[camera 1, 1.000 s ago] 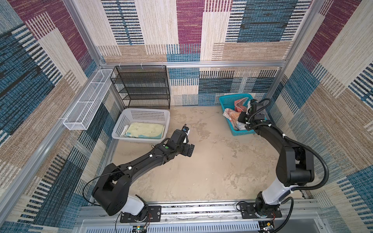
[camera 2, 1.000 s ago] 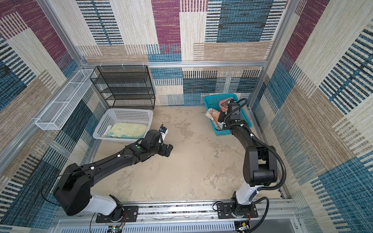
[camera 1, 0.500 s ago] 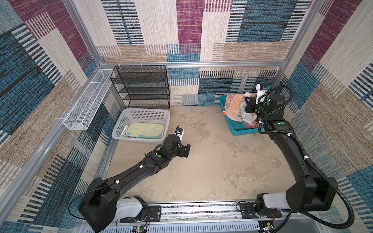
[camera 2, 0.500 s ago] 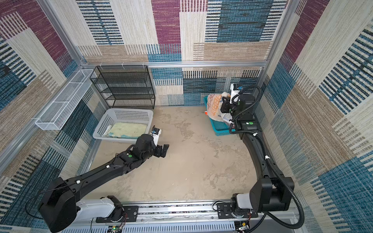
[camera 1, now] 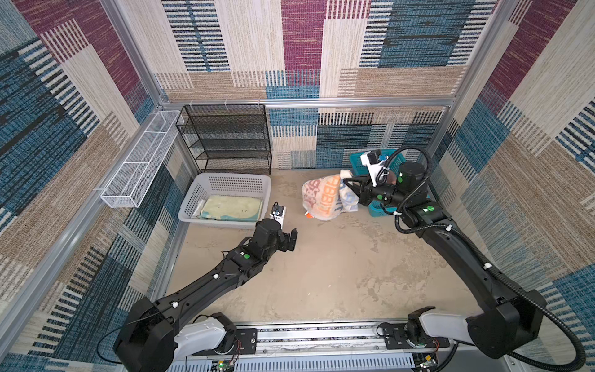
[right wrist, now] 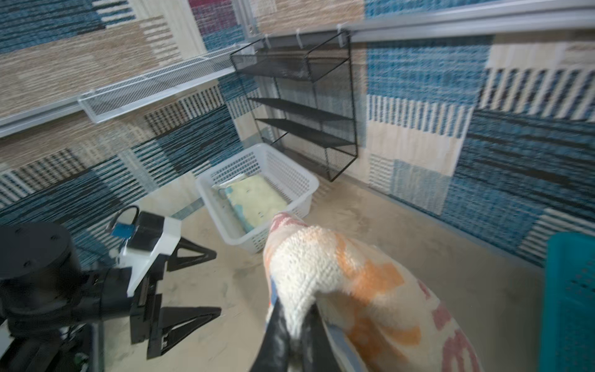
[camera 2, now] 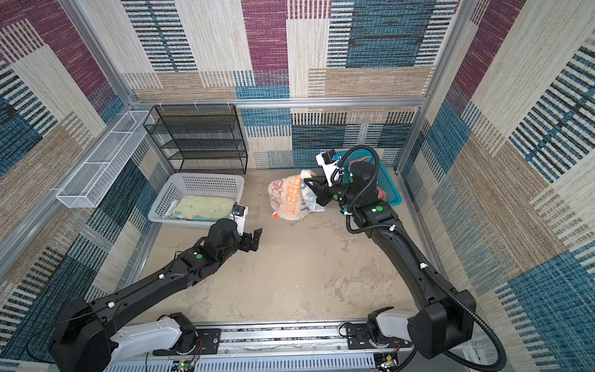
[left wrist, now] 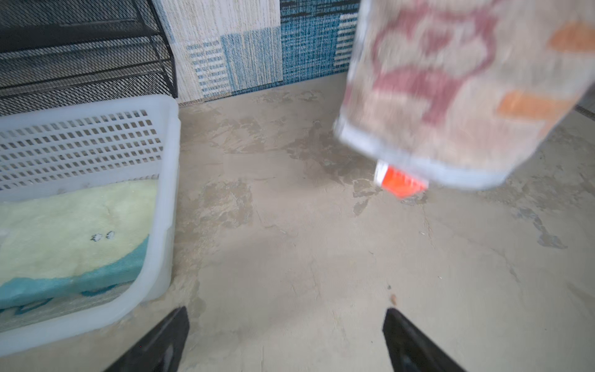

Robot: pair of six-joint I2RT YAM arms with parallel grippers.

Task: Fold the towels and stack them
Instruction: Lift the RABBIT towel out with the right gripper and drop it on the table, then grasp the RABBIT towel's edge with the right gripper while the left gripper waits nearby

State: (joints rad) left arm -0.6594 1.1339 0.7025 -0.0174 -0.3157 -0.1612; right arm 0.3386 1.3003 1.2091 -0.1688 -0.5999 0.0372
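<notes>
A white towel with orange and red lettering point(camera 1: 322, 199) point(camera 2: 288, 199) hangs in the air just left of the teal basket point(camera 1: 377, 211) point(camera 2: 391, 190). My right gripper point(camera 1: 345, 183) point(camera 2: 306, 182) point(right wrist: 294, 319) is shut on a bunched fold of it. An orange tag point(left wrist: 399, 183) dangles from its lower edge. A pale yellow towel with a teal edge point(camera 1: 231, 207) point(camera 2: 203, 207) point(left wrist: 74, 219) lies flat in the white basket point(camera 1: 225, 223) point(camera 2: 193, 222). My left gripper point(camera 1: 291, 240) point(camera 2: 252, 240) point(left wrist: 286, 319) hovers open and empty over the floor beside that basket.
A black mesh rack point(camera 1: 225, 138) stands against the back wall behind the white basket. A white wire shelf point(camera 1: 138, 161) hangs on the left wall. A bit of coral cloth point(camera 2: 382, 192) shows in the teal basket behind my right arm.
My right gripper has lifted the lettered towel out of the teal basket and carried it left over the floor. My left arm has drawn back slightly, still open.
</notes>
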